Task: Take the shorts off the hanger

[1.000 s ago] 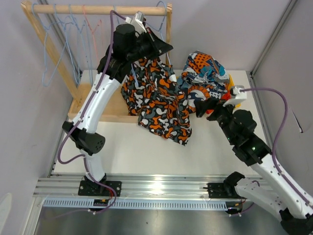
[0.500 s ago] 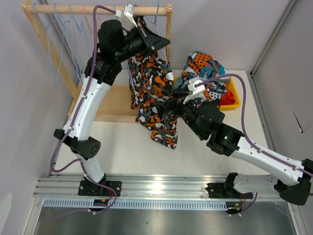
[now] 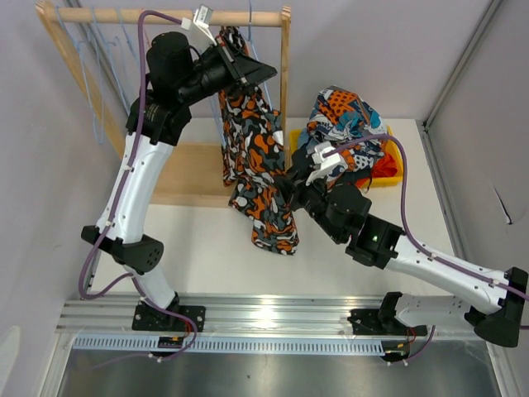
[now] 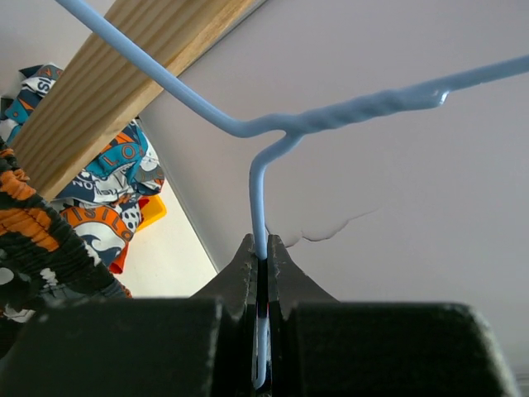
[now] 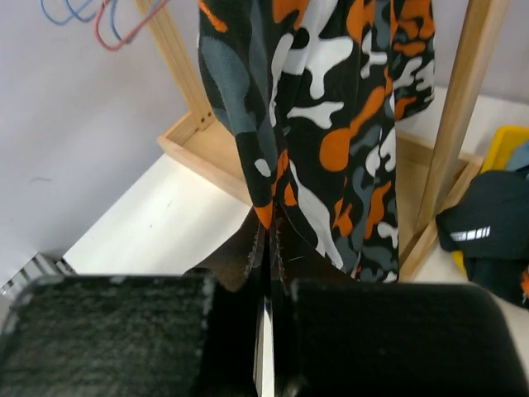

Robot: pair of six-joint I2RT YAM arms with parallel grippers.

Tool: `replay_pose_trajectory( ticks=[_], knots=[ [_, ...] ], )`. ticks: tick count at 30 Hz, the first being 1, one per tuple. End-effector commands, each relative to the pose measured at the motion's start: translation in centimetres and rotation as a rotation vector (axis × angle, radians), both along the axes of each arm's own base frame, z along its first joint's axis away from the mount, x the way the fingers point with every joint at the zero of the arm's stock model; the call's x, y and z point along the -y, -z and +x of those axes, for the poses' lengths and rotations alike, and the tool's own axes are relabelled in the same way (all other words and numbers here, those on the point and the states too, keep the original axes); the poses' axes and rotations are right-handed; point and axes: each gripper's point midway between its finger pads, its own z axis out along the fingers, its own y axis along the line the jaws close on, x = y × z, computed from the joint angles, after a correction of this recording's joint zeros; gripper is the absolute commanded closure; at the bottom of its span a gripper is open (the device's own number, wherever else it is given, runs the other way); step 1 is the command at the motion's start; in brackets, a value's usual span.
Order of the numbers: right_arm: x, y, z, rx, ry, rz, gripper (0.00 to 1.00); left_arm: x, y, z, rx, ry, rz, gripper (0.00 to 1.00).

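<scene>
The orange-black-white blotch print shorts [image 3: 258, 157] hang lengthwise from a light blue wire hanger [image 4: 331, 120], just in front of the wooden rail. High up by that rail, my left gripper [image 3: 266, 73] is shut on one of the hanger's shoulder wires, which runs down between its fingers [image 4: 260, 248]. My right gripper [image 3: 286, 187] sits at the shorts' lower right edge. In the right wrist view it [image 5: 270, 225] is shut on an orange-tipped corner of the hem of the shorts [image 5: 331, 99]. The fabric hangs straight above those jaws.
A wooden rack [image 3: 165, 16] stands at the back left with several empty wire hangers [image 3: 91, 74]. Its right post [image 5: 463, 107] is close beside the shorts. A yellow bin [image 3: 395, 169] at the back right holds a pile of printed shorts [image 3: 343, 116] and a dark pair [image 5: 488, 231].
My right arm swung left from the bin to the hanging shorts and shut on their hem. My left arm lifted the hanger higher, so the shorts now hang narrower.
</scene>
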Motion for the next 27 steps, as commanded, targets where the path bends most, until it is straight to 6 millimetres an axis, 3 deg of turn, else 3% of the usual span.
replay_pose_trajectory(
  ticks=[1,5,9,12,13,18,22,23,25,26,27],
  knots=[
    [0.0,0.6,-1.0,-0.015,-0.016,0.017,1.00,-1.9,-7.9,-4.7,0.218,0.040,-0.136,1.00],
    [0.2,0.9,-2.1,-0.030,-0.023,0.028,1.00,-2.2,-8.2,-5.4,0.227,0.037,-0.151,1.00],
    [0.1,1.0,-4.8,-0.045,-0.048,0.027,1.00,-3.4,-8.7,-4.8,0.239,-0.003,-0.148,1.00],
    [-0.2,0.8,-8.1,-0.046,-0.060,0.026,1.00,-4.6,-8.4,-3.4,0.235,-0.064,-0.127,1.00],
    [-1.0,0.6,-10.4,-0.046,-0.110,0.024,1.00,-4.8,-7.9,-2.6,0.224,-0.078,-0.120,1.00],
    [-1.2,0.9,-14.3,-0.050,-0.095,-0.018,1.00,-5.7,-6.7,0.0,0.193,-0.126,-0.106,1.00],
    [-2.4,1.5,-15.0,-0.034,-0.092,-0.047,1.00,-5.0,-5.9,0.2,0.159,-0.093,-0.115,1.00],
    [-2.5,1.6,-14.7,-0.015,-0.084,-0.070,1.00,-5.1,-6.4,-0.8,0.173,-0.083,-0.122,1.00],
    [-3.3,1.1,-14.3,0.003,-0.074,-0.048,1.00,-4.9,-5.6,-1.3,0.148,-0.072,-0.119,1.00],
    [-3.3,0.7,-12.9,0.022,-0.042,-0.050,1.00,-5.1,-6.8,-3.6,0.180,-0.055,-0.136,1.00],
    [-3.8,0.2,-12.3,0.032,-0.058,-0.045,1.00,-4.5,-4.5,-3.3,0.116,-0.047,-0.123,1.00]
  ],
)
